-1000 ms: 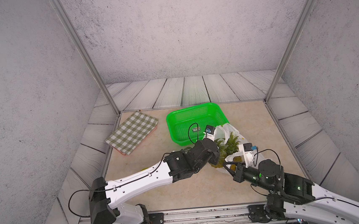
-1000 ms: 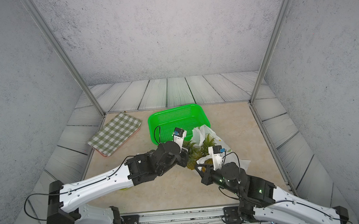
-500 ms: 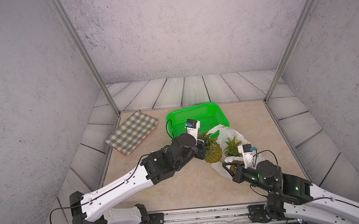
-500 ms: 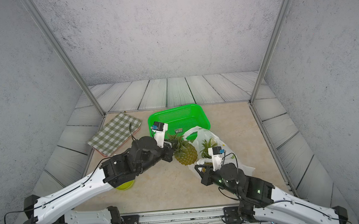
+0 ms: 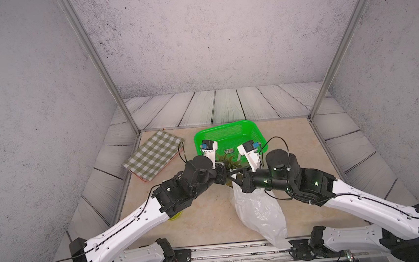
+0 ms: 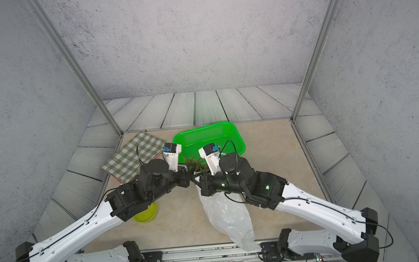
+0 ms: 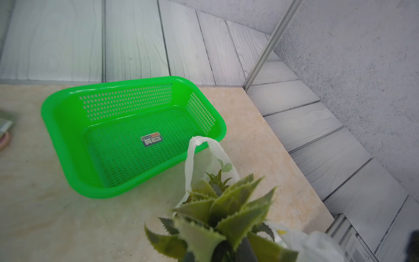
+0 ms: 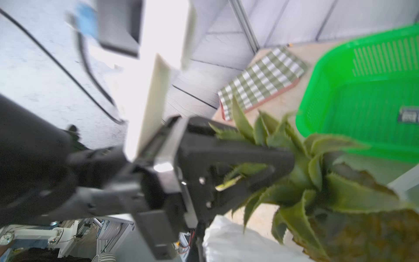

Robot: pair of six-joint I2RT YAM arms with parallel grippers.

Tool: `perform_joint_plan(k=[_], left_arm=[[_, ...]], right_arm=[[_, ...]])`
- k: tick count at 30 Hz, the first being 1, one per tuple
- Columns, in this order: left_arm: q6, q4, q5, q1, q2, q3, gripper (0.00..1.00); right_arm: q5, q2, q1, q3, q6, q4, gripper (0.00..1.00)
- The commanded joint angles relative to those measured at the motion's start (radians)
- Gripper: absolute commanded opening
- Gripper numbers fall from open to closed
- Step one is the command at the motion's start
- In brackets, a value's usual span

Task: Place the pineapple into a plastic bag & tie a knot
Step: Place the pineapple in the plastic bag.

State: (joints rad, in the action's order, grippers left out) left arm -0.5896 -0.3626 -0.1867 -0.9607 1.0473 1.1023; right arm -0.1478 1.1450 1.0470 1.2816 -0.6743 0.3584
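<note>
At the centre of both top views my two grippers meet almost tip to tip, just in front of the green basket [image 5: 229,132]. My left gripper [image 8: 280,169] has its jaws pinched narrow on the crown leaves of the pineapple [image 8: 335,204]. I judge the crown is the handle of choice because the heavy fruit then hangs below the jaws and can go down bottom first.

My right gripper [image 5: 237,178] is closed tight. The plastic bag [image 5: 258,209] hangs from it toward the lower edge of the frame, so I read this as a pinch on the bag's rim, lifted to hold the mouth up beside the fruit. In the right wrist view white plastic shows under the pineapple at lower centre. I cannot tell whether the fruit's body is already inside the mouth or only above it.

One handle loop [image 7: 200,141] stands free at centre right of the left wrist view, in front of the basket's rim. No knot is tied yet, and I judge the handles are being left loose for that step.

As for writing, a small sticker [image 7: 151,140] sits on the basket's floor, with a red stripe and what looks like a barcode. Its text is too small to read. The bag carries a printed green leaf and a patch of yellow, but no lettering that I can make out.
</note>
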Motion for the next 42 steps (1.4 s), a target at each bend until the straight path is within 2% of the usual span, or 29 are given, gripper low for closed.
perform_joint_plan(k=[1, 5, 10, 17, 22, 25, 30, 32, 36, 39, 40, 41, 42], left_arm=[[0.004, 0.024, 0.013, 0.021, -0.067, 0.012, 0.00], [0.013, -0.002, 0.099, 0.038, -0.093, 0.014, 0.00], [0.005, -0.071, 0.259, 0.039, -0.097, 0.041, 0.00], [-0.027, -0.188, 0.303, 0.048, -0.156, 0.077, 0.00], [-0.007, -0.326, 0.379, 0.058, -0.118, 0.179, 0.00], [-0.006, -0.330, 0.418, 0.060, -0.107, 0.205, 0.00], [-0.047, -0.244, 0.609, 0.059, -0.028, 0.199, 0.00], [-0.072, -0.195, 0.650, 0.059, -0.004, 0.169, 0.00], [-0.126, -0.086, 0.623, 0.060, -0.005, 0.077, 0.00], [-0.207, 0.057, 0.593, 0.059, -0.010, -0.026, 0.00], [-0.231, 0.113, 0.591, 0.059, -0.010, -0.058, 0.03], [-0.254, 0.161, 0.588, 0.060, -0.007, -0.090, 0.21], [-0.269, 0.181, 0.578, 0.060, 0.000, -0.107, 0.44]], right_arm=[[-0.112, 0.038, -0.037, 0.116, 0.104, -0.025, 0.00], [-0.197, 0.074, -0.112, 0.055, 0.052, -0.095, 0.00], [-0.172, 0.044, -0.146, -0.094, 0.031, -0.128, 0.00], [-0.125, -0.040, -0.182, -0.185, 0.041, -0.097, 0.00], [-0.104, -0.042, -0.193, -0.118, 0.106, -0.018, 0.00], [-0.109, -0.008, -0.200, -0.038, 0.148, 0.017, 0.00], [-0.160, 0.106, -0.214, 0.134, 0.211, 0.053, 0.00], [-0.187, 0.155, -0.217, 0.205, 0.231, 0.074, 0.00], [-0.233, 0.220, -0.225, 0.293, 0.252, 0.103, 0.00], [-0.246, 0.215, -0.231, 0.272, 0.250, 0.102, 0.00], [-0.245, 0.204, -0.233, 0.252, 0.246, 0.098, 0.00], [-0.244, 0.188, -0.239, 0.219, 0.241, 0.089, 0.00], [-0.243, 0.167, -0.246, 0.180, 0.233, 0.080, 0.00]])
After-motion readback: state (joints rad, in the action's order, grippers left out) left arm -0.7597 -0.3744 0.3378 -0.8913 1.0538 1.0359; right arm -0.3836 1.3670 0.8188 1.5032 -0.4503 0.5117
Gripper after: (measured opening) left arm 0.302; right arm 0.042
